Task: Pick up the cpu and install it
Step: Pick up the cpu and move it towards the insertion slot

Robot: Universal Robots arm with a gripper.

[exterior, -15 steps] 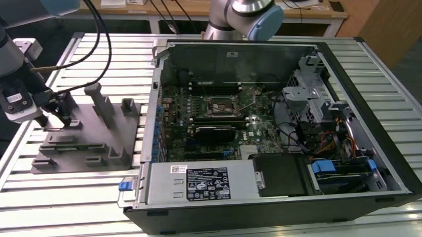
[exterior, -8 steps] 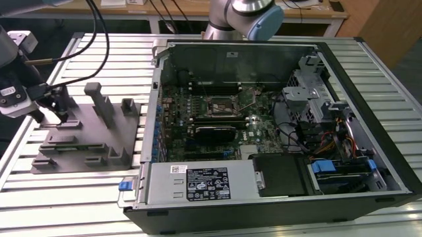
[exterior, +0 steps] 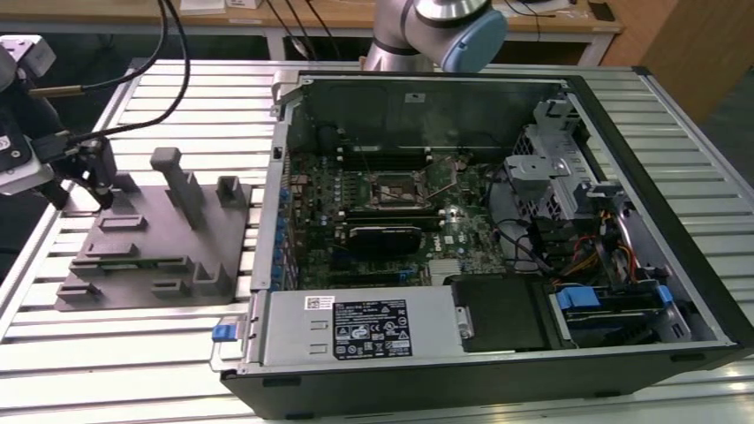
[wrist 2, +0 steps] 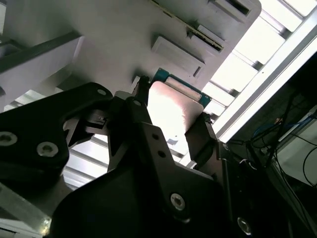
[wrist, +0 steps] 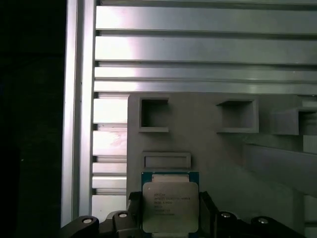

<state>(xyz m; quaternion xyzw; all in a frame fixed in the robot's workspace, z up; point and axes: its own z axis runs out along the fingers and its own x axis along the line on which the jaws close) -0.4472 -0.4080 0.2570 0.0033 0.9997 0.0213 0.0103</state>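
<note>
- The slatted table carries an open computer case by its edge at the exterior view's right; inside lies a motherboard with its socket.
- A grey fixture sits by the opposite edge.
- The gripper is at a fixture corner, clamping the cpu.

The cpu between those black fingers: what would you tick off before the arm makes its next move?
1. cpu centred between the fingers: ok, one finger sits at each side edge in both wrist views.
2. Fingers closed on the cpu: ok, they look pressed against its edges.
3. cpu level in the grip: cannot tell.
4. cpu lifted clear of the grey fixture: ok; the fixture lies below it.
5. Computer case open: ok, its board is exposed in the exterior view.
6. Socket ready to take the chip: cannot tell.
</note>
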